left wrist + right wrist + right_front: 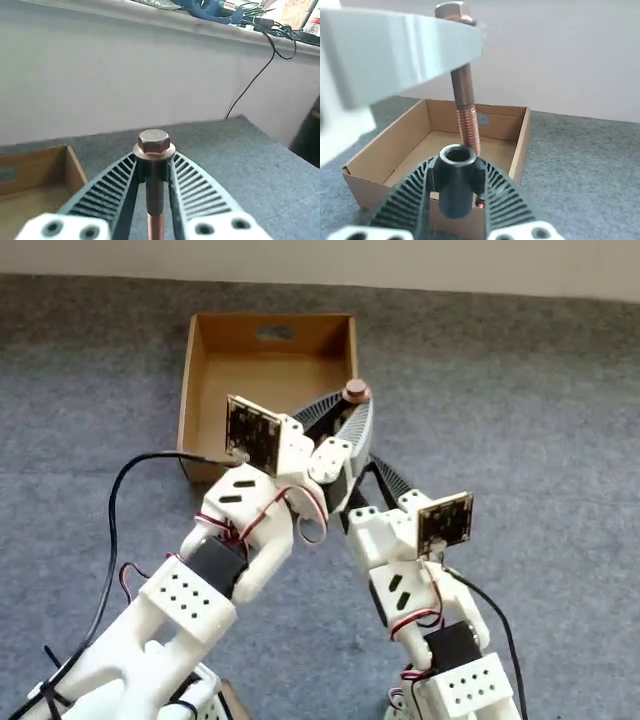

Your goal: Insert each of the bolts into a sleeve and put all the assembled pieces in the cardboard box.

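Left wrist view: left gripper (154,167) jaws pinching bolt (154,143) just under its hex head, shank hanging straight down between the ribbed fingers (112,182). Right wrist view: right gripper (455,176) jaws clamped on black sleeve (454,189), upright, bore facing up. Bolt's threaded end sits right at the sleeve's far rim; can't tell if it touches or has entered. Both held in the air by the near right corner of the cardboard box (194,390), bolt head over its right wall in the high view. Box open-topped on grey table (520,390), a dark sleeve with a copper bolt end seen inside. Arms cross, left wrist over right gripper.
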{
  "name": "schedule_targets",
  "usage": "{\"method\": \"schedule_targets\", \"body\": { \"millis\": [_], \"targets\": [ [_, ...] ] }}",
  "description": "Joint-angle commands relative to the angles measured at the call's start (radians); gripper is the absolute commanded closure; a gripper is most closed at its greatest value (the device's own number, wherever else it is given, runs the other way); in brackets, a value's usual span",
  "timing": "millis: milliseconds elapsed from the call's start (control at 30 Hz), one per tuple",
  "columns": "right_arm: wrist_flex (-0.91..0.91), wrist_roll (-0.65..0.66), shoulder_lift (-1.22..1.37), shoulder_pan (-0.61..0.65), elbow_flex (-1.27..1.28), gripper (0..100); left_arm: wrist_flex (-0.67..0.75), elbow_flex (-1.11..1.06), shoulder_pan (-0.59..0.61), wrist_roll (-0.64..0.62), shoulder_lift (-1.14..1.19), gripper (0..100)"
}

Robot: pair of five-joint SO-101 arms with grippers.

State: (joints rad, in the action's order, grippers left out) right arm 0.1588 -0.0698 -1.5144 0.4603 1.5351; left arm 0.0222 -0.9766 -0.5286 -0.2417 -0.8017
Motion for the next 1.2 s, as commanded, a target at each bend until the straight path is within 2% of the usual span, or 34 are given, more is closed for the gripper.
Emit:
{"method": "schedule_targets", "body": {
  "millis": [0, 133, 600, 767, 933, 1167],
  "targets": [
    [-0.022, 0.002, -0.016, 0.002, -0.012, 99.2, -0.025, 0.038, -0.021, -0.002, -0.07, 99],
    [-0.022, 0.002, -0.016, 0.002, -0.012, 99.2, -0.071, 0.035, -0.021, -0.002, -0.156, 99],
    [-0.022, 0.002, -0.016, 0.002, -0.012, 99.2, -0.075, 0.03, -0.041, -0.002, -0.159, 99],
    [-0.019, 0.002, -0.016, 0.002, -0.01, 99.2, -0.17, 0.039, -0.05, 0.002, -0.165, 99],
    [-0.019, 0.002, -0.016, 0.002, -0.01, 99.2, -0.192, 0.036, -0.048, 0.097, -0.162, 99],
    [-0.019, 0.002, -0.016, 0.002, -0.01, 99.2, -0.192, 0.036, -0.045, 0.104, -0.162, 99]
  ]
}}
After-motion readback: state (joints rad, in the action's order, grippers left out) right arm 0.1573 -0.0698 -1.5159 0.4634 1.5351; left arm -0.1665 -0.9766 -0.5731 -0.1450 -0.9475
